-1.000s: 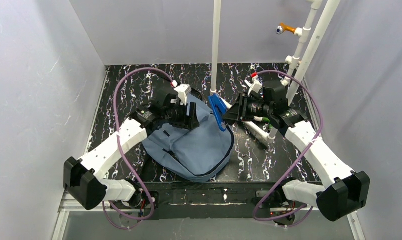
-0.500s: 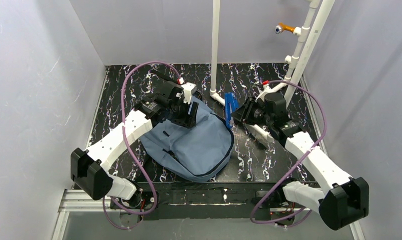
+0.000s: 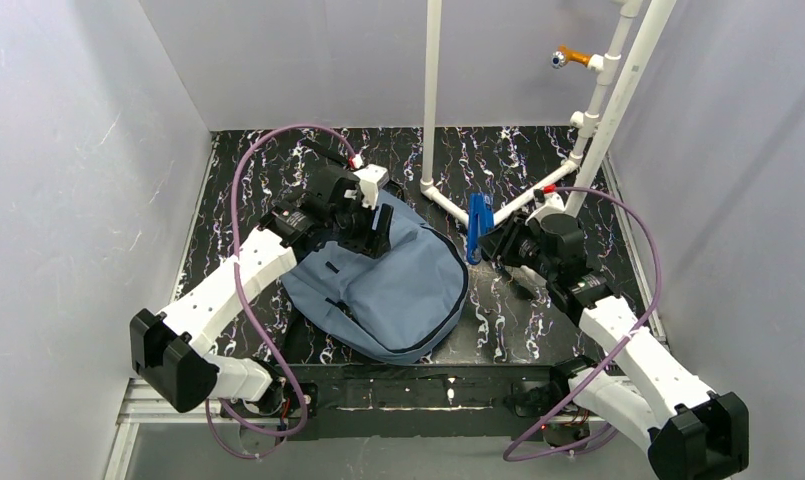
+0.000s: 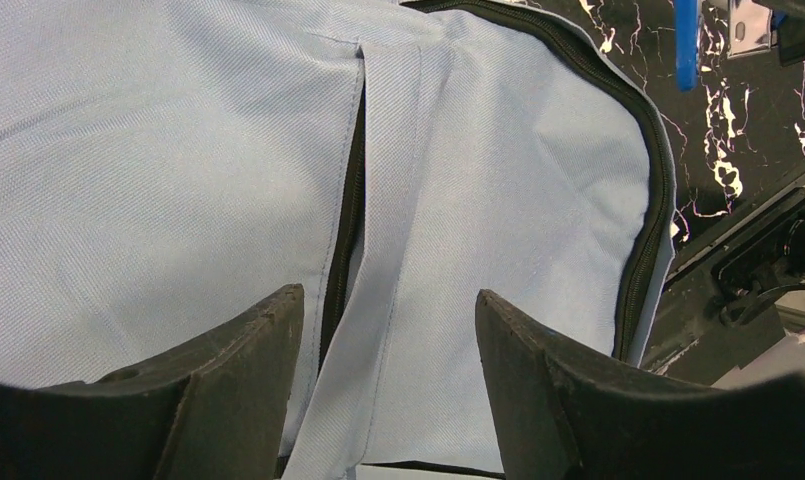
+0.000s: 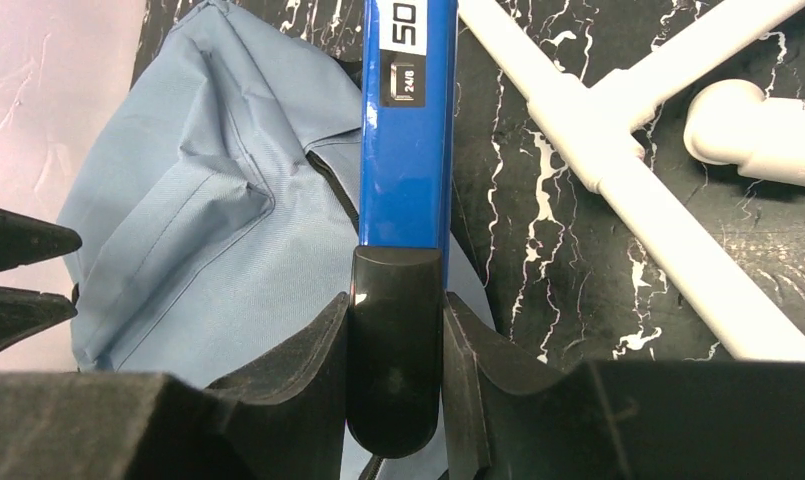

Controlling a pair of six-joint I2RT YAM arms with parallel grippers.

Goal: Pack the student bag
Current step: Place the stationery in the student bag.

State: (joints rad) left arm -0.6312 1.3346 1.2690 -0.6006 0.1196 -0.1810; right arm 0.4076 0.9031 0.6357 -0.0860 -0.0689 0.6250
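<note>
You have the student bag [image 3: 388,290] lying flat on the surface [image 3: 498,320], a little left of centre, with its rounded end toward the near edge. It is soft slate-blue fabric, lightly creased toward its far end. Black zipper trim curves along its right-hand rim and looks zipped. Close up from the left wrist, a long seam slit runs down the front panel, gaping slightly and showing a black zipper under the flap.
</note>
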